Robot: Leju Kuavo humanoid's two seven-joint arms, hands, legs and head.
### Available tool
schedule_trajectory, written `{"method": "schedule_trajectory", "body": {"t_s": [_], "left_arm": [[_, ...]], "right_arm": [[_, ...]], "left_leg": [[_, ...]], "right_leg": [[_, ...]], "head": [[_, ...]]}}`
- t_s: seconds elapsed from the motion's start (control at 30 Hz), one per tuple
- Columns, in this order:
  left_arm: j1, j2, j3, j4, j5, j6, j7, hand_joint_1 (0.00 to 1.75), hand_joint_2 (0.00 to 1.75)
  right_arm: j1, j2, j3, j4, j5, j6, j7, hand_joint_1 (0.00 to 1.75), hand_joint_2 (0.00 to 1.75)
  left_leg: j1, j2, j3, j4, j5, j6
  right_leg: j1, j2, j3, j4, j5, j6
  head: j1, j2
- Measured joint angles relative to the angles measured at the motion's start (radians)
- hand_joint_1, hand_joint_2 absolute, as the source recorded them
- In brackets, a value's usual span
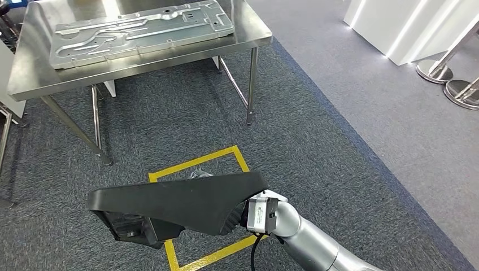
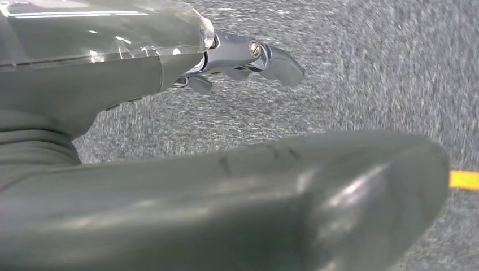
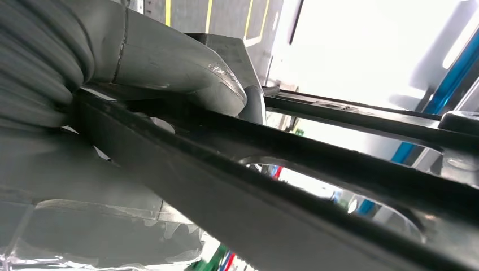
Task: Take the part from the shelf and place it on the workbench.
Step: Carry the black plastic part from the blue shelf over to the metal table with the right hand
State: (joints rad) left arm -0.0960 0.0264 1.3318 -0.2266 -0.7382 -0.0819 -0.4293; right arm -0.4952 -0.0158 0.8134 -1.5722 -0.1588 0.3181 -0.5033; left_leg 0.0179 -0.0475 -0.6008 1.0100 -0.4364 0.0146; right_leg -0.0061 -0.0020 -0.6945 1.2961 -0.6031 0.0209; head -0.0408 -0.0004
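Note:
A long black moulded part [image 1: 181, 200] hangs low over the carpet, close in front of me. My right arm comes in from the lower right, and its hand [image 1: 257, 213] grips the part's right end, mostly hidden beneath it. The right wrist view shows the thumb [image 3: 164, 65] pressed over the part's dark ribbed frame [image 3: 254, 203]. My left hand [image 2: 113, 84] hangs over the carpet with its fingers [image 2: 271, 59] stretched out and nothing between them and the thick thumb [image 2: 271, 197]. The steel workbench [image 1: 34, 79] stands ahead at upper left, apart from the part.
A large stamped metal panel [image 1: 135, 31] covers much of the workbench top. Yellow floor tape [image 1: 226, 153] marks a square under the part. Thin table legs [image 1: 250, 84] reach the carpet. Chrome stanchion bases [image 1: 435, 72] and a white counter [image 1: 395, 28] stand at right.

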Motion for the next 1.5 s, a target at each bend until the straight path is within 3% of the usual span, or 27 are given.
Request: {"method": "schedule_trajectory", "body": {"t_s": [0.07, 0.13, 0.2, 0.23, 0.27, 0.33, 0.4, 0.47, 0.5, 0.53, 0.6, 0.67, 0.77, 0.83, 0.93, 0.97, 1.0, 1.03, 1.1, 1.13, 1.2, 1.3, 1.37, 1.47, 1.5], "left_arm": [[0.0, -0.003, 0.0, 0.0, 0.004, -0.01, -0.006, 0.0, 0.0], [-0.002, -0.008, 0.0, 0.0, 0.006, -0.019, -0.011, 0.0, 0.0], [-0.002, -0.01, 0.001, 0.0, 0.013, -0.029, -0.014, 0.0, 0.0], [0.0, -0.01, 0.001, 0.0, 0.018, -0.037, -0.015, 0.0, 0.0], [0.003, -0.011, 0.002, 0.0, 0.026, -0.048, -0.016, 0.0, 0.0], [0.004, -0.011, 0.004, 0.0, 0.043, -0.072, -0.017, 0.0, 0.0], [-0.001, -0.011, 0.009, 0.0, 0.053, -0.085, -0.016, 0.0, 0.0], [-0.003, -0.011, 0.015, 0.0, 0.057, -0.09, -0.016, 0.0, 0.0], [-0.002, -0.011, 0.017, 0.0, 0.057, -0.092, -0.016, 0.0, 0.0], [-0.001, -0.011, 0.019, 0.0, 0.059, -0.097, -0.018, 0.0, 0.0], [-0.001, -0.01, 0.02, 0.0, 0.064, -0.114, -0.026, 0.0, 0.0], [-0.004, -0.008, 0.02, 0.0, 0.066, -0.131, -0.036, 0.0, 0.0], [-0.005, -0.008, 0.02, 0.0, 0.058, -0.147, -0.041, 0.0, 0.0], [-0.005, -0.008, 0.02, 0.0, 0.051, -0.154, -0.045, 0.0, 0.0], [-0.007, -0.008, 0.02, 0.0, 0.047, -0.158, -0.05, 0.0, 0.0], [-0.006, -0.008, 0.02, 0.0, 0.046, -0.159, -0.051, 0.0, 0.0], [-0.006, -0.008, 0.02, 0.0, 0.046, -0.161, -0.052, 0.0, 0.0], [-0.005, -0.008, 0.019, 0.0, 0.045, -0.163, -0.054, 0.0, 0.0], [-0.005, -0.008, 0.019, 0.0, 0.044, -0.169, -0.056, 0.0, 0.0], [-0.006, -0.008, 0.019, 0.0, 0.044, -0.171, -0.057, 0.0, 0.0], [-0.006, -0.008, 0.019, 0.0, 0.045, -0.173, -0.058, 0.0, 0.0], [-0.005, -0.007, 0.019, 0.0, 0.05, -0.171, -0.063, 0.0, 0.0], [-0.006, -0.005, 0.019, 0.0, 0.055, -0.167, -0.067, 0.0, 0.0], [-0.006, -0.003, 0.02, 0.0, 0.068, -0.15, -0.068, 0.0, 0.0], [-0.004, -0.003, 0.02, 0.0, 0.072, -0.144, -0.068, 0.0, 0.0]], "right_arm": [[-0.001, 0.002, 0.002, -0.001, 0.003, 0.004, 0.0, 1.75, 1.75], [-0.003, 0.005, 0.003, -0.001, 0.003, 0.006, 0.0, 1.75, 1.75], [-0.005, 0.006, 0.003, -0.001, 0.003, 0.005, -0.003, 1.75, 1.75], [-0.006, 0.006, 0.003, -0.001, 0.005, 0.003, -0.005, 1.75, 1.75], [-0.007, 0.007, 0.002, -0.001, 0.009, 0.001, -0.007, 1.75, 1.75], [-0.008, 0.008, 0.001, -0.001, 0.016, -0.003, -0.009, 1.75, 1.75], [-0.008, 0.008, 0.001, -0.001, 0.017, -0.002, -0.007, 1.75, 1.75], [-0.006, 0.007, 0.001, 0.002, 0.018, 0.0, -0.003, 1.75, 1.75], [-0.006, 0.008, 0.001, 0.003, 0.024, 0.001, 0.002, 1.75, 1.75], [-0.006, 0.011, 0.001, 0.005, 0.037, -0.002, 0.011, 1.75, 1.75], [-0.009, 0.028, 0.009, 0.011, 0.078, -0.024, 0.031, 1.75, 1.75], [-0.01, 0.054, 0.03, 0.02, 0.117, -0.064, 0.035, 1.75, 1.75], [-0.011, 0.071, 0.062, 0.03, 0.126, -0.109, 0.021, 1.75, 1.75], [-0.012, 0.072, 0.069, 0.033, 0.115, -0.119, 0.016, 1.75, 1.75], [-0.014, 0.07, 0.071, 0.037, 0.102, -0.12, 0.014, 1.75, 1.75], [-0.013, 0.068, 0.071, 0.039, 0.101, -0.119, 0.014, 1.75, 1.75], [-0.012, 0.067, 0.071, 0.041, 0.1, -0.117, 0.014, 1.75, 1.75], [-0.012, 0.065, 0.072, 0.043, 0.1, -0.116, 0.014, 1.75, 1.75], [-0.012, 0.064, 0.072, 0.044, 0.1, -0.113, 0.013, 1.75, 1.75], [-0.013, 0.064, 0.071, 0.044, 0.099, -0.11, 0.011, 1.75, 1.75], [-0.014, 0.063, 0.071, 0.045, 0.096, -0.103, 0.007, 1.75, 1.75], [-0.016, 0.064, 0.07, 0.046, 0.09, -0.094, 0.003, 1.75, 1.75], [-0.021, 0.067, 0.07, 0.046, 0.085, -0.086, 0.001, 1.75, 1.75], [-0.028, 0.078, 0.072, 0.052, 0.082, -0.079, 0.004, 1.75, 1.75], [-0.028, 0.083, 0.073, 0.055, 0.082, -0.077, 0.006, 1.75, 1.75]], "left_leg": [[0.0, -0.027, 0.0, 0.003, 0.0, -0.001], [0.0, -0.052, -0.005, 0.008, 0.002, -0.009], [0.002, -0.072, -0.013, 0.006, 0.006, -0.022], [0.004, -0.081, -0.015, 0.003, 0.009, -0.03], [0.005, -0.077, -0.017, 0.003, 0.01, -0.036], [0.003, -0.029, -0.035, 0.041, -0.018, -0.044], [0.002, 0.025, -0.085, 0.16, -0.086, -0.051], [0.005, 0.038, -0.132, 0.274, -0.13, -0.058], [0.006, 0.039, -0.13, 0.281, -0.125, -0.061], [0.007, 0.041, -0.106, 0.243, -0.101, -0.062], [0.007, 0.046, -0.024, 0.097, -0.044, -0.06], [0.003, 0.048, 0.024, 0.004, -0.021, -0.049], [-0.001, 0.044, 0.026, -0.006, -0.021, -0.029], [0.003, 0.042, 0.027, -0.01, -0.018, -0.016], [0.003, 0.042, 0.028, -0.012, -0.018, -0.004], [0.002, 0.041, 0.029, -0.012, -0.019, -0.002], [0.001, 0.04, 0.03, -0.011, -0.021, -0.002], [0.001, 0.038, 0.033, -0.011, -0.022, -0.002], [0.001, 0.033, 0.04, -0.01, -0.028, -0.006], [-0.001, 0.031, 0.042, -0.009, -0.032, -0.01], [-0.003, 0.029, 0.042, -0.008, -0.037, -0.02], [-0.001, 0.03, 0.048, -0.009, -0.046, -0.038], [0.0, 0.033, 0.028, 0.046, -0.075, -0.047], [0.003, 0.038, -0.085, 0.244, -0.141, -0.058], [0.003, 0.039, -0.113, 0.278, -0.139, -0.06]], "right_leg": [[0.0, 0.019, 0.052, -0.116, 0.073, -0.009], [-0.003, 0.063, 0.106, -0.238, 0.12, -0.016], [-0.001, 0.078, 0.12, -0.276, 0.125, -0.019], [-0.001, 0.068, 0.12, -0.28, 0.129, -0.022], [-0.002, 0.058, 0.121, -0.286, 0.133, -0.028], [-0.006, 0.038, 0.127, -0.3, 0.141, -0.04], [-0.005, 0.019, 0.128, -0.304, 0.143, -0.046], [-0.003, 0.002, 0.126, -0.302, 0.143, -0.046], [-0.003, -0.005, 0.125, -0.301, 0.143, -0.046], [-0.003, -0.009, 0.125, -0.3, 0.142, -0.045], [-0.002, -0.015, 0.125, -0.296, 0.139, -0.04], [0.001, -0.016, 0.123, -0.291, 0.137, -0.032], [0.002, -0.017, 0.121, -0.29, 0.135, -0.015], [0.001, -0.012, 0.107, -0.256, 0.111, -0.005], [-0.001, -0.004, 0.016, -0.071, 0.023, 0.003], [-0.001, -0.004, -0.014, -0.016, 0.008, 0.004], [-0.001, -0.003, -0.028, 0.005, 0.013, 0.003], [0.0, -0.003, -0.022, -0.015, 0.038, 0.001], [0.001, -0.001, 0.036, -0.148, 0.115, -0.008], [0.002, 0.002, 0.067, -0.215, 0.14, -0.013], [0.008, 0.005, 0.096, -0.281, 0.152, -0.022], [0.008, 0.006, 0.107, -0.293, 0.145, -0.036], [0.002, 0.003, 0.127, -0.306, 0.142, -0.046], [0.001, 0.0, 0.148, -0.31, 0.127, -0.053], [0.002, 0.0, 0.156, -0.31, 0.12, -0.053]], "head": [[0.0, 0.0], [0.0, 0.0], [0.0, 0.0], [0.0, 0.0], [0.0, 0.0], [0.0, 0.0], [0.0, 0.0], [0.0, 0.0], [0.0, 0.0], [0.0, 0.0], [0.0, 0.0], [0.0, 0.0], [0.0, 0.0], [0.0, 0.0], [0.0, 0.0], [0.0, 0.0], [0.0, 0.0], [0.0, 0.0], [0.0, 0.0], [0.0, 0.0], [0.0, 0.0], [0.0, 0.0], [0.0, 0.0], [0.0, 0.0], [0.0, 0.0]]}}
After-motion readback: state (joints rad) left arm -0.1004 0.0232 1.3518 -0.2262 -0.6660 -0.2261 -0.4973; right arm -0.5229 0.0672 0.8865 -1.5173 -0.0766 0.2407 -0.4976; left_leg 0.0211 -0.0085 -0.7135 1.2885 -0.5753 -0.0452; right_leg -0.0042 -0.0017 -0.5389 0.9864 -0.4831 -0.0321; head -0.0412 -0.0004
